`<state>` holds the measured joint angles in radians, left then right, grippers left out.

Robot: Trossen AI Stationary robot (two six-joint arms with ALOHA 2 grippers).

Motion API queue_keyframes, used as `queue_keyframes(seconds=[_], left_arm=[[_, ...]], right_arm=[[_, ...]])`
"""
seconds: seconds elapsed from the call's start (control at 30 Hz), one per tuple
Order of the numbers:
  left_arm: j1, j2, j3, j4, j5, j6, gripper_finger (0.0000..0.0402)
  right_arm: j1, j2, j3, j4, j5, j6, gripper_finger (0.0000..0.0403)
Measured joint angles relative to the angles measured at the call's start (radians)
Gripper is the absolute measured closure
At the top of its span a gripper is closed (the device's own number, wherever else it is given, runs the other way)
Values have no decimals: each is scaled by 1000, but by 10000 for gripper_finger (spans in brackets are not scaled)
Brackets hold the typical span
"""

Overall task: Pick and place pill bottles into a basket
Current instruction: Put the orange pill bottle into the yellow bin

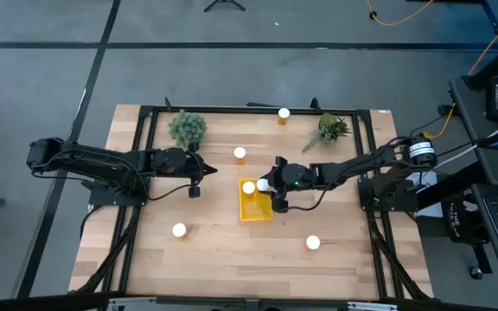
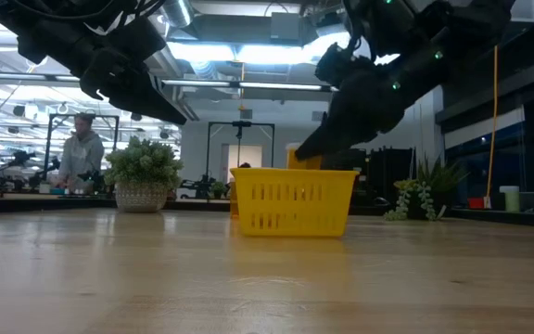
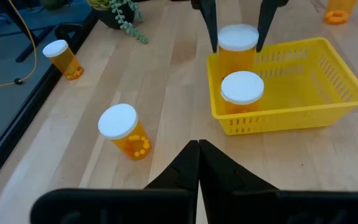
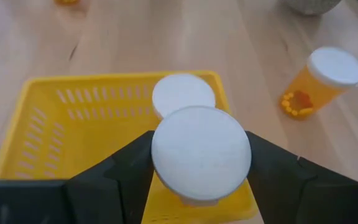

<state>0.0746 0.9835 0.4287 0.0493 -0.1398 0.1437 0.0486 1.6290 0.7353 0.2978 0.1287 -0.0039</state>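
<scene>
The yellow basket (image 1: pixel 256 207) stands at the table's middle, with one orange pill bottle (image 1: pixel 249 187) upright inside it; this bottle also shows in the left wrist view (image 3: pixel 242 93). My right gripper (image 1: pixel 266 186) is over the basket's far right corner, shut on a second bottle (image 4: pixel 201 152). My left gripper (image 1: pixel 207 170) is shut and empty, left of the basket. One loose bottle (image 1: pixel 239 155) stands just beyond the basket. Others stand at the far edge (image 1: pixel 284 113), near left (image 1: pixel 179 230) and near right (image 1: pixel 313 243). My right gripper pinches the bottle between its two fingers (image 4: pixel 129 168), just under the white cap (image 3: pixel 237 38), one finger on each side. The fingers come at a slant from the right, pointing down and to the left. The bottle hangs upright, its top above the basket's rim (image 2: pixel 295 172). Whether its base touches the basket floor is hidden.
Two small potted green plants (image 1: pixel 187 128) (image 1: pixel 331 128) stand near the far edge. A black frame (image 1: pixel 232 110) runs around the table top. A person (image 2: pixel 82 148) shows in the room beyond the table.
</scene>
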Motion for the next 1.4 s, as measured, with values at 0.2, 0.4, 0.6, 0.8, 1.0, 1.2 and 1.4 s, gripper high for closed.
queue_keyframes(seconds=[0.2, 0.4, 0.6, 0.8, 1.0, 1.2, 1.4], left_arm=[[0, 0, 0, 0, 0, 0, 398], [0, 0, 0, 0, 0, 0, 398], [0, 0, 0, 0, 0, 1, 398], [0, 0, 0, 0, 0, 1, 398], [0, 0, 0, 0, 0, 1, 398], [0, 0, 0, 1, 0, 1, 398], [0, 0, 0, 1, 0, 1, 398]], right_arm=[[-2, 42, 0, 47, -1, -2, 173], [-12, 68, 0, 53, -2, -3, 173], [-14, 74, 0, 54, -2, -4, 173], [-14, 74, 0, 53, -2, -5, 173], [-14, 74, 0, 53, 1, -30, 173], [-14, 74, 0, 53, 1, -26, 173], [-14, 74, 0, 53, 1, 1, 173]])
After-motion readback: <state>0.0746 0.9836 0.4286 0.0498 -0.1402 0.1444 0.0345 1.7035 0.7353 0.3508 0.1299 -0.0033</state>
